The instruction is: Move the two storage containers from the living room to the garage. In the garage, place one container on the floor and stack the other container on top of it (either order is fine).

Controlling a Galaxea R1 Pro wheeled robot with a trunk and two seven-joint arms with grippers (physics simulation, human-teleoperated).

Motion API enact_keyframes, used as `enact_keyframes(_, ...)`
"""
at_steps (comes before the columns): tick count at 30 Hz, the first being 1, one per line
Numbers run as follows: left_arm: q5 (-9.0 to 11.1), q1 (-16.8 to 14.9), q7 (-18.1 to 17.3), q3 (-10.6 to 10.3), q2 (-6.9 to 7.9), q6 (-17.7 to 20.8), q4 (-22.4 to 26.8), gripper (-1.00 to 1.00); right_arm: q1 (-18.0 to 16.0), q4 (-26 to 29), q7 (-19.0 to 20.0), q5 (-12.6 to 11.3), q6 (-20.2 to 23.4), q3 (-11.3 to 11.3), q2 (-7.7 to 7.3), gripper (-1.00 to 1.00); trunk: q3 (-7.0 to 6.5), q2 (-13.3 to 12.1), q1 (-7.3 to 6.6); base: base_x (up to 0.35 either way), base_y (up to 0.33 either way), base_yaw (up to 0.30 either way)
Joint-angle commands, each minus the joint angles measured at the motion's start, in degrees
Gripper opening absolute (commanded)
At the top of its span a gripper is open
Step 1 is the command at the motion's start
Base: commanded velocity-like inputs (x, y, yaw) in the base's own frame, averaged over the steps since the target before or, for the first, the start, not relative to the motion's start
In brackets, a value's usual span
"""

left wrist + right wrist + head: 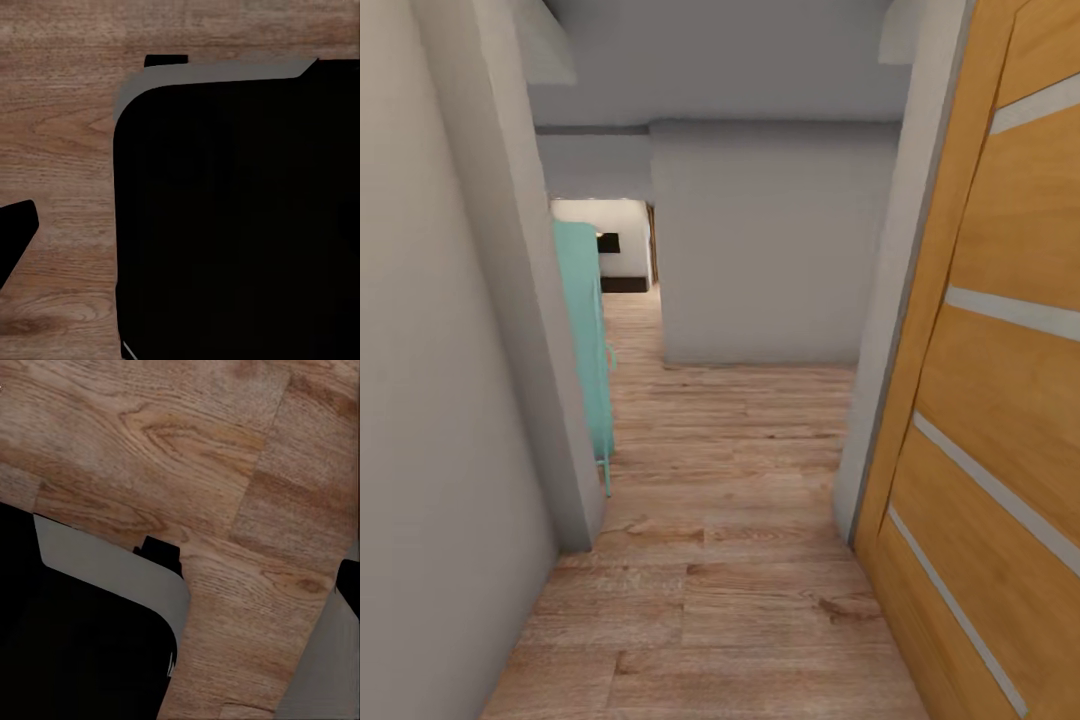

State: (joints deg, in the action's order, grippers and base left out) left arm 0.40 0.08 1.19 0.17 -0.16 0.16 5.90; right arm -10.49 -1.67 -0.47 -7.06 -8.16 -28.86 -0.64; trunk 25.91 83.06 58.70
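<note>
Hallway w/ grainy wood-plank floor [740, 560], smooth grey walls [450, 450], slit-paneled orange door [1000, 400]; finger state can't tell.

Narrow hallway ahead of me.
Wood-plank floor [720, 560] lies open between grey wall [450, 400], teal cabinet [585, 340] and orange-wood door [990, 400].

A narrow hallway runs ahead over light wood-plank flooring [730, 520]. A plain white wall [430, 400] closes the 9 o'clock side; at 3 o'clock stands an orange-wood door [1000, 400] with pale horizontal slits. A turquoise cabinet [585, 340] shows at 10 o'clock, a grey-white wall [770, 250] at 12 o'clock, and a lit room beyond.
</note>
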Motion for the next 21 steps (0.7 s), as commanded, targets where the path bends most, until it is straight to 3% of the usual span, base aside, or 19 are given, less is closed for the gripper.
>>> enact_keyframes(1, 0.0, 0.0, 0.1, 0.0, -0.01, 0.0, 0.1, 1.0, -0.1, -0.2, 0.0, -0.6, -0.4, -0.5, 0.03, 1.0, 0.05, 0.0, 0.03, 0.323, 0.0, 0.247)
enact_keyframes(6, 0.0, 0.0, 0.1, 0.0, -0.01, 0.0, 0.1, 1.0, -0.1, -0.2, 0.0, -0.6, -0.4, -0.5, 0.03, 1.0, 0.05, 0.0, 0.03, 0.323, 0.0, 0.155)
enact_keyframes(21, 0.0, 0.0, 0.1, 0.0, -0.07, 0.0, 0.1, 1.0, -0.1, -0.2, 0.0, -0.4, -0.4, -0.5, -0.06, 1.0, 0.05, 0.0, 0.03, 0.323, 0.0, 0.006)
